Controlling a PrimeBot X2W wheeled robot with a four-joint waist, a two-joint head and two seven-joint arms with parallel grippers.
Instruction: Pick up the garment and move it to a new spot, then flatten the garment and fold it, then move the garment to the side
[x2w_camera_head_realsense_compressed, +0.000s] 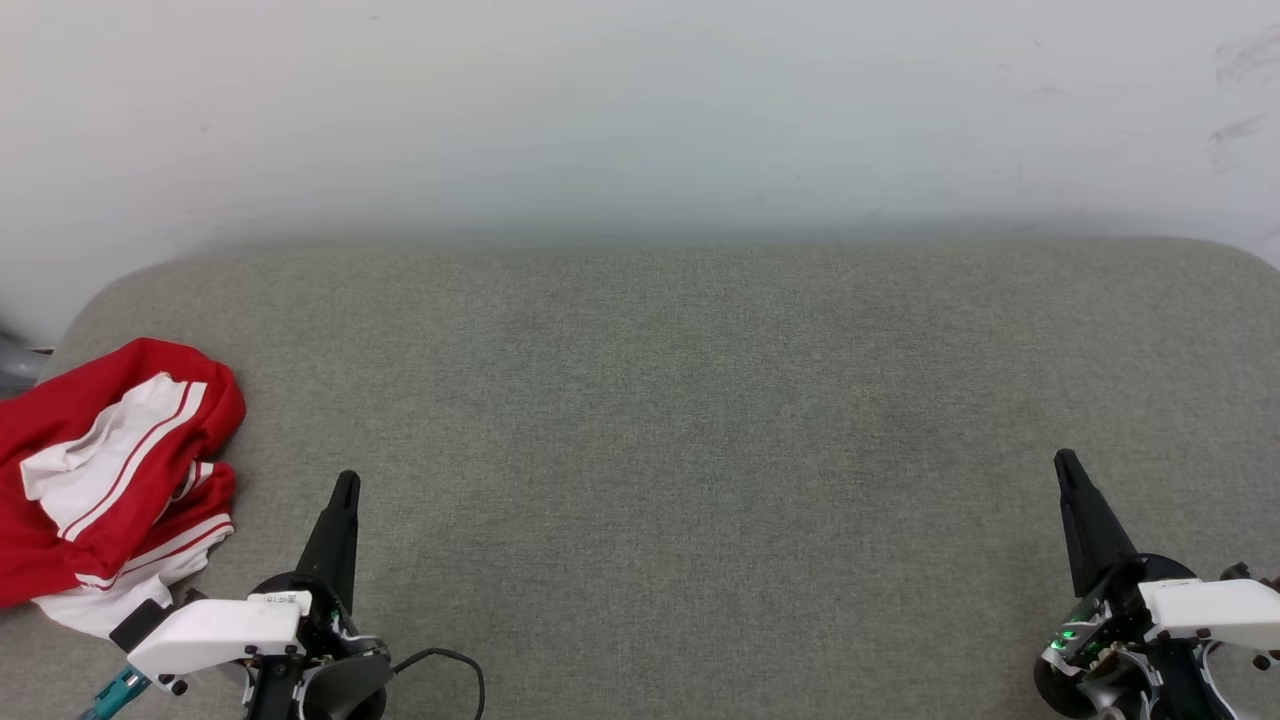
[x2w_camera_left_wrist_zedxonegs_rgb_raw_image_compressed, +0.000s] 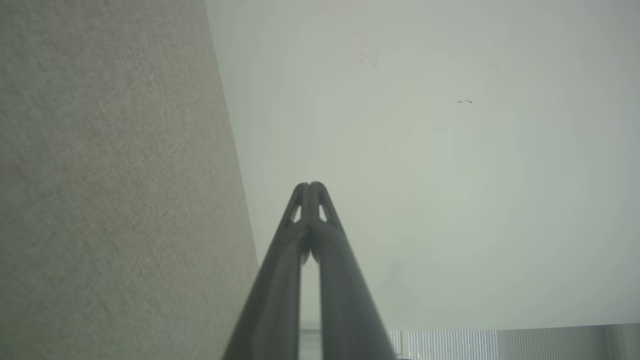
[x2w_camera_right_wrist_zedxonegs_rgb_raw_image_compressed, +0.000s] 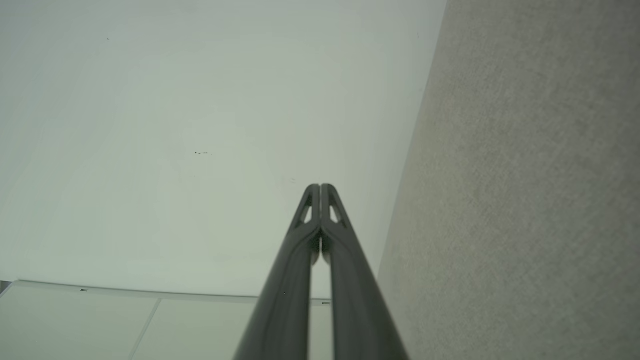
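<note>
The garment (x2w_camera_head_realsense_compressed: 110, 470), red with white striped sleeves, lies crumpled at the left edge of the grey padded surface (x2w_camera_head_realsense_compressed: 660, 400), partly cut off by the head view's border. My left gripper (x2w_camera_head_realsense_compressed: 346, 484) stands shut just right of it, a short gap away, holding nothing. Far off at the lower right, my right gripper (x2w_camera_head_realsense_compressed: 1066, 462) is shut too, with nothing in it. In the left wrist view the left gripper (x2w_camera_left_wrist_zedxonegs_rgb_raw_image_compressed: 310, 186) has its tips pressed together against a pale wall; the right wrist view shows the right gripper (x2w_camera_right_wrist_zedxonegs_rgb_raw_image_compressed: 320, 187) the same way.
A pale wall (x2w_camera_head_realsense_compressed: 640, 110) rises behind the grey surface, whose back corners are rounded. A black cable (x2w_camera_head_realsense_compressed: 455, 665) loops by my left wrist. A grey object (x2w_camera_head_realsense_compressed: 15, 365) peeks in at the far left edge.
</note>
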